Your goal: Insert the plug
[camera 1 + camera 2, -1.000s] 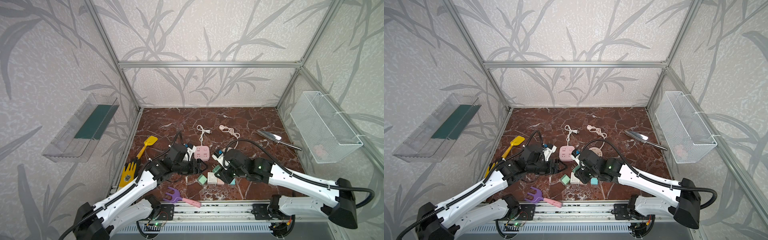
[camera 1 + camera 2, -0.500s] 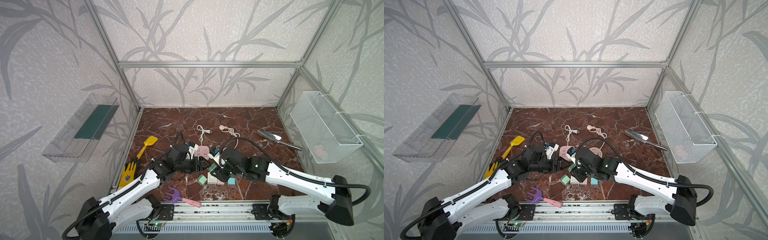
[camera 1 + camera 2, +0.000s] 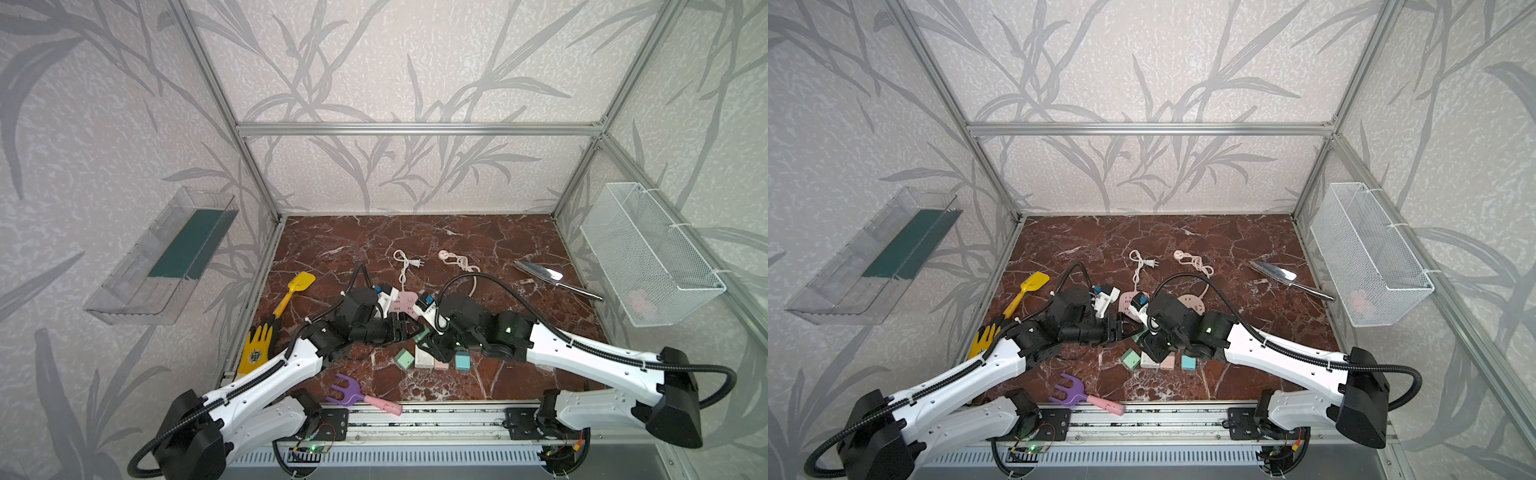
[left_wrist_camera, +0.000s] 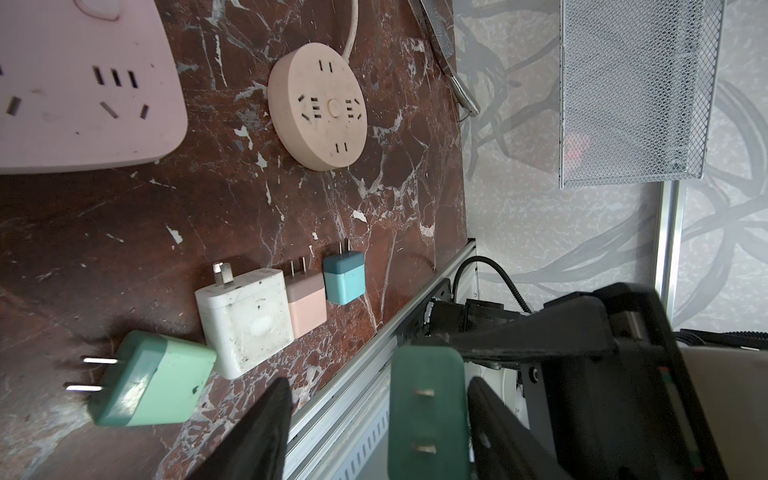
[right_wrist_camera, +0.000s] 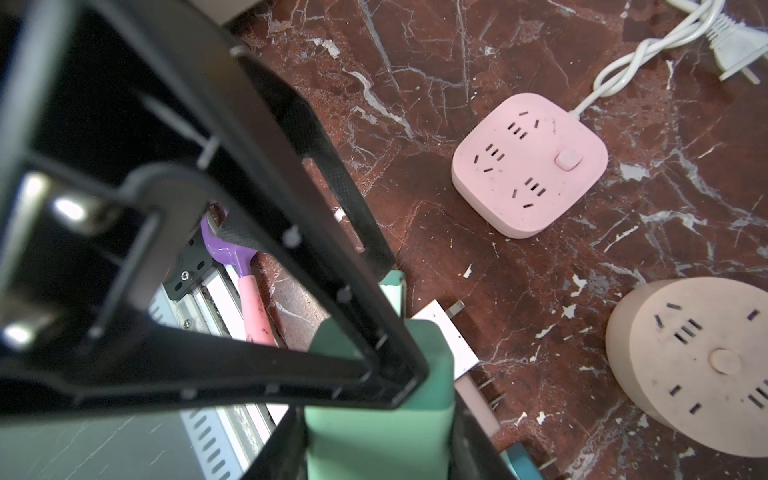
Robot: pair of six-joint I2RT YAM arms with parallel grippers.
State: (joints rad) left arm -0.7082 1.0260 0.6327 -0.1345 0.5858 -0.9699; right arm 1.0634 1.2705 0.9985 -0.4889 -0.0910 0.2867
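Note:
My right gripper is shut on a green plug, held above the marble floor near the front. The plug has a dark green face with two prongs pointing at the left wrist camera. My left gripper is open around that end. One finger is close beside the plug and a gap remains at the other. In both top views the two grippers meet at the middle. A pink square socket block and a round beige socket lie just behind.
Several loose plugs lie in a row below the grippers: light green, white, pink and blue. A purple rake lies at the front rail. A yellow shovel and glove lie left, a trowel and wire basket right.
My right gripper has lifted the green plug and carried it left. My left gripper has moved right to meet it, and its jaws have narrowed around the plug's pronged end.

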